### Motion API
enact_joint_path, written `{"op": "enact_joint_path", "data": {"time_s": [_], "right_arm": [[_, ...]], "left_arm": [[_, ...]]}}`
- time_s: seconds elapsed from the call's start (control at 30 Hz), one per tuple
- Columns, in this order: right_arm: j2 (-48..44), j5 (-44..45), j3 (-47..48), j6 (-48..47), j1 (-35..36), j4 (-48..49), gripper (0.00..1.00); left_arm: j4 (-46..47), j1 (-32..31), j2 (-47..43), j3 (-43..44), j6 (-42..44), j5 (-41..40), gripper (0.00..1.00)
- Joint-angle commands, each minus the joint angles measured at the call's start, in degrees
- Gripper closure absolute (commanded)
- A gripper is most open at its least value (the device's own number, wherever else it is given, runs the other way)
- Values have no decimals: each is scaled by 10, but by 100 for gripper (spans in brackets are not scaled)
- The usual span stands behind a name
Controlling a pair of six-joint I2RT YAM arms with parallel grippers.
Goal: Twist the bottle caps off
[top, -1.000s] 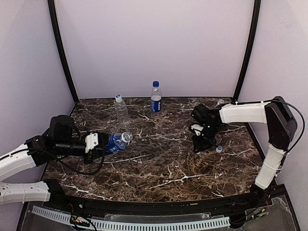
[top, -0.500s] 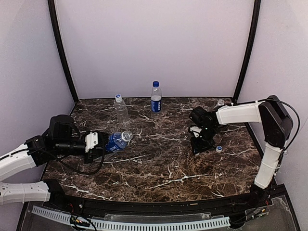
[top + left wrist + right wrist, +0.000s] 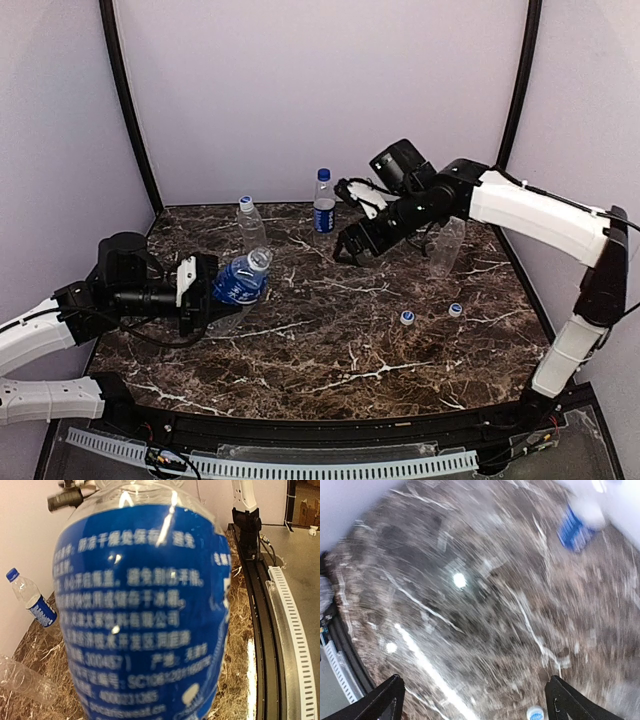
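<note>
My left gripper (image 3: 207, 292) is shut on a blue-labelled bottle (image 3: 238, 283), held tilted off the table with its open neck (image 3: 260, 257) pointing up and right. In the left wrist view that bottle (image 3: 145, 615) hides the fingers. My right gripper (image 3: 341, 222) hangs open and empty above the table's middle back, its fingertips (image 3: 385, 700) wide apart. Two loose caps (image 3: 407, 318) (image 3: 455, 310) lie on the table; one cap (image 3: 535, 713) shows in the blurred right wrist view. A capped ribbed bottle (image 3: 252, 232) and a blue-capped labelled bottle (image 3: 323, 207) stand at the back.
A clear bottle (image 3: 445, 246) without a cap stands at the back right, partly behind the right arm. The marble table (image 3: 330, 350) is closed in by pale walls on three sides. A black rail (image 3: 300, 430) runs along the near edge.
My right gripper opened, left a cap on the table right of centre, then rose and swung left toward the back bottles. The left gripper lifted and tilted its bottle a little.
</note>
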Motion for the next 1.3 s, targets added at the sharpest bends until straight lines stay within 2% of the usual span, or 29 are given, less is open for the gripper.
{"op": "enact_joint_path", "data": {"time_s": [0.0,0.03,0.13,0.2,0.37,0.8,0.9,1.07,1.17,1.27], "right_arm": [[-118,-105,-37,-183,126,223,4],[-145,-147,-82,-195,140,324,3],[-198,-255,-205,-142,147,628,1],[-184,-304,-218,-128,148,714,1],[-152,-313,-199,-123,150,748,4],[-47,-321,-97,-110,177,690,28],[-38,-328,-86,-105,178,688,38],[-29,-335,-73,-104,178,675,60],[-27,-342,-69,-105,178,665,69],[-27,-343,-66,-105,180,655,92]], "left_arm": [[85,4,5,16,-114,83,80],[102,4,9,17,-123,101,80],[113,3,17,28,-143,130,80],[113,3,20,37,-144,138,79],[114,3,20,54,-146,146,79],[127,3,22,48,-143,151,77],[126,3,22,47,-141,153,77],[128,3,20,40,-140,153,77],[127,3,20,39,-139,150,77],[125,3,20,36,-136,149,77]]}}
